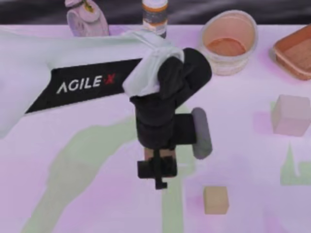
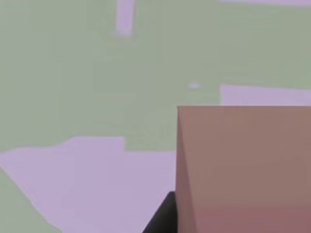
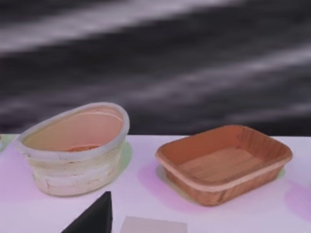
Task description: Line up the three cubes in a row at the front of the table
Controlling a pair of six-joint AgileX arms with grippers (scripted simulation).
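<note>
Pale lilac counter (image 1: 97, 204) carries everything. Largest pinkish-white cube (image 1: 290, 114) sits at the right, well apart from the others. Left hand (image 1: 156, 171) hangs mid-counter, clamped on the pink-red cube (image 2: 243, 165); the small tan cube (image 1: 215, 199) lies near the front. A tilted release could nudge the tan cube and spoil the row.

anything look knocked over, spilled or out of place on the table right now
Nothing stands out. The bucket, basket, bottle and alarm clock stand upright at the back. The tan-yellow cube and pale cube sit flat, while the left pincer is over the pink-red cube.
</note>
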